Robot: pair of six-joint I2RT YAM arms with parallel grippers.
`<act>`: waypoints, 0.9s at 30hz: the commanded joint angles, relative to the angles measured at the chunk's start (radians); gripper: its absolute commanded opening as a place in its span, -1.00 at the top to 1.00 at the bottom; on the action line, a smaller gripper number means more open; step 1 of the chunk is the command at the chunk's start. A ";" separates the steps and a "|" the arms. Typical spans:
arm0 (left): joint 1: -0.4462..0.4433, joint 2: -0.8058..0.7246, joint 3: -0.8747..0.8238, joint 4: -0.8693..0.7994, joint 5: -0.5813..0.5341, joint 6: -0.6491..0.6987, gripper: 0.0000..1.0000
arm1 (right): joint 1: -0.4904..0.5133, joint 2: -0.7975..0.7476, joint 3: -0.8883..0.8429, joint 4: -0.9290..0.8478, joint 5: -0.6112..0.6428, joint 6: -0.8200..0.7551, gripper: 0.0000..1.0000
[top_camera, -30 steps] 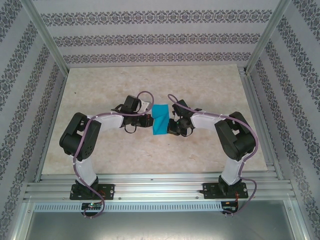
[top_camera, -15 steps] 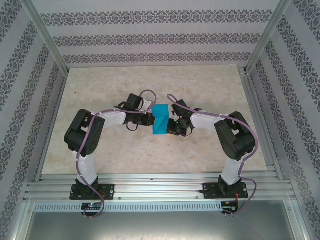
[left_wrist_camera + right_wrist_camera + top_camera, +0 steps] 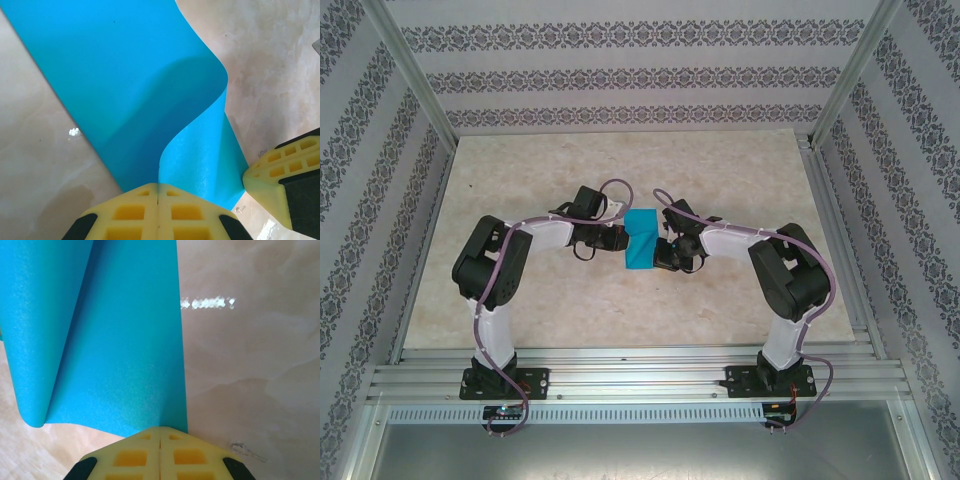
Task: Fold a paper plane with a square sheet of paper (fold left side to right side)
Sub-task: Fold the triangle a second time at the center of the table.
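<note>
**Both grippers clamped on the blue sheet**

The square sheet of paper [image 3: 641,238], bright cyan-blue, lies at the middle of the table [image 3: 720,170], between the two arms. The left gripper [image 3: 158,189] has its yellow fingers pressed together on the sheet's lifted edge. The right gripper [image 3: 160,432] pinches the opposite edge, fingers likewise together. The paper curves in a loose fold between them.

Nothing to read at this moment: the square sheet of paper [image 3: 641,238] shows plain blue with no print, and no label, brand, number or sign can be made out anywhere else
</note>
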 commanded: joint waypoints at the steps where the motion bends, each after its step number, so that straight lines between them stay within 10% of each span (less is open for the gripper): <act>1: 0.011 0.026 0.027 -0.019 0.024 0.032 0.89 | 0.019 0.034 0.007 -0.045 0.022 -0.026 0.88; 27: 0.015 0.043 0.046 -0.031 -0.009 0.031 0.88 | 0.023 0.053 0.028 -0.068 0.026 -0.038 0.88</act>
